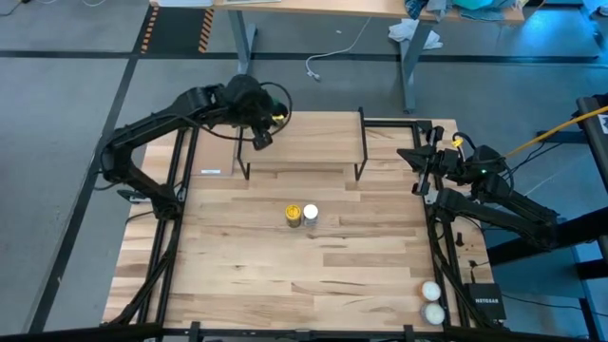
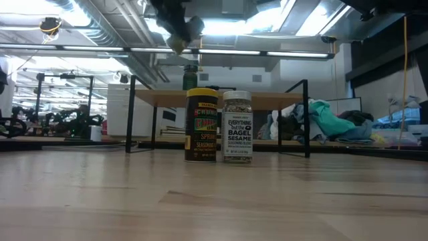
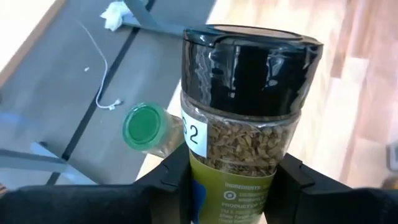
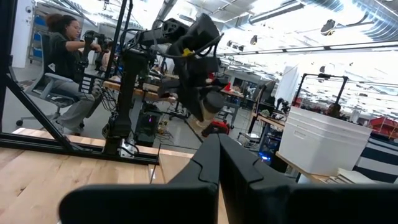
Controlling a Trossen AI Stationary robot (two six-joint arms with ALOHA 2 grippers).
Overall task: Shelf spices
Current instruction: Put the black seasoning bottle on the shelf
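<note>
My left gripper [image 1: 258,136] hangs above the left end of the shelf [image 1: 304,152] and is shut on a black-lidded spice jar [image 3: 249,106] of dried herb flakes. A green-lidded jar [image 3: 144,127] stands on the shelf just beyond it and shows on the shelf top in the low view [image 2: 190,75]. A yellow-lidded jar [image 1: 293,215] and a white-lidded jar [image 1: 310,213] stand side by side on the table in front of the shelf. My right gripper [image 1: 421,163] waits shut at the table's right edge. My left gripper pinches the black-lidded jar by its labelled lower body [image 3: 205,186], between the two fingers [image 3: 177,177], one on each side. The fingers slant down from the table's left. The lid end [image 3: 252,59] stands out past them, and the jar is lifted clear above the shelf.
Two whitish balls [image 1: 432,300] lie at the table's near right corner. The shelf's black legs [image 2: 131,114] stand behind the two jars on the table. A person sits beyond the table in the right wrist view [image 4: 68,56].
</note>
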